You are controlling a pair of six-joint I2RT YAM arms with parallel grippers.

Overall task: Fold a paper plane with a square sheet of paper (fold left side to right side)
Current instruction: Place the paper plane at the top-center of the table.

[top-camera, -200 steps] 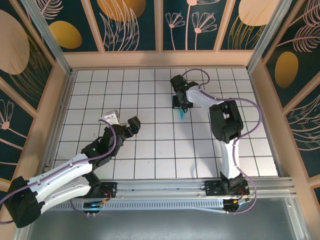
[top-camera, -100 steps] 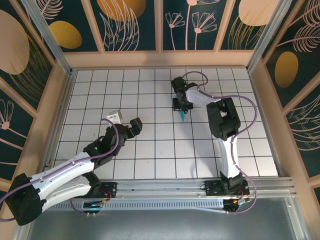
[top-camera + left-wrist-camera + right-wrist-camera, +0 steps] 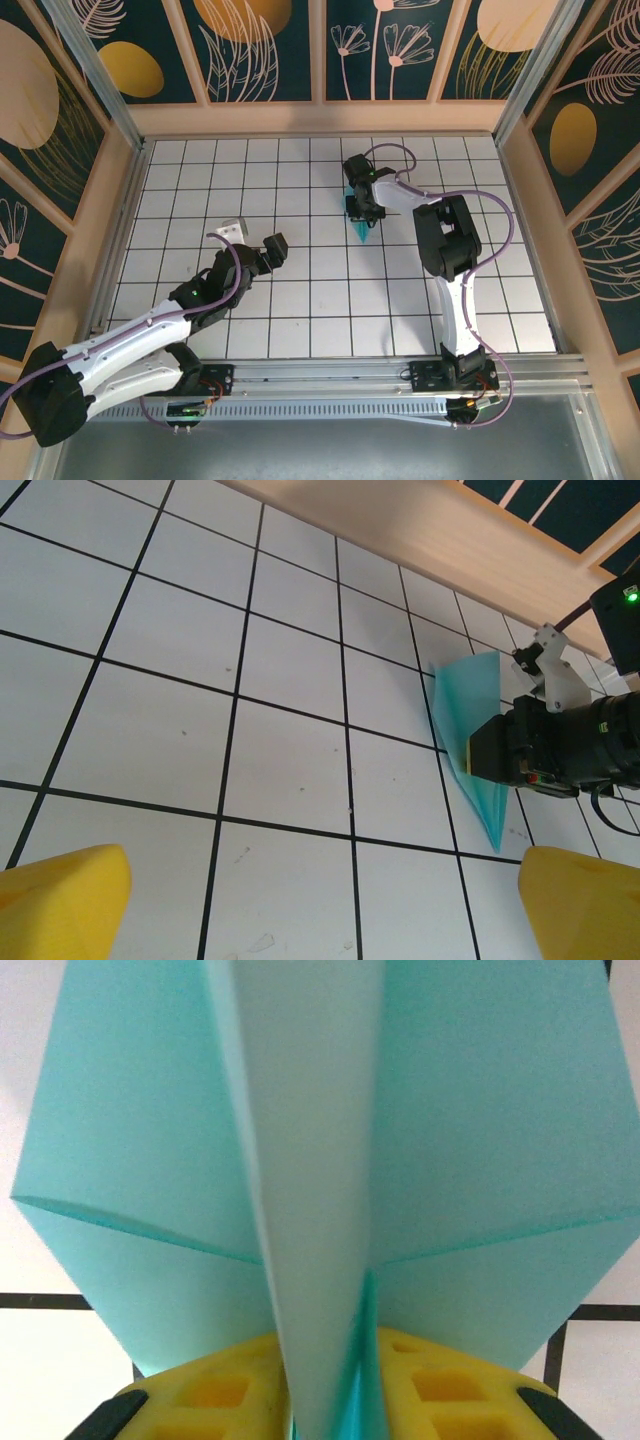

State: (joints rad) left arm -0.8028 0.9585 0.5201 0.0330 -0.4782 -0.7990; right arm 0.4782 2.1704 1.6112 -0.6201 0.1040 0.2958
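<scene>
Right wrist: right tool opens around paper plane keel.

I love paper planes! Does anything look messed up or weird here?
Nothing stands out. The paper plane is being released along its middle fold by the right gripper. Its creases look sharp, and no tear or crumple shows. The left gripper is open over the table, apart from the plane.

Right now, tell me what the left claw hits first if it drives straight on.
Probably the bare grid table: the left claw seems tilted down at it. The paper plane at the right claw sits right of that line; depth is unclear.
</scene>
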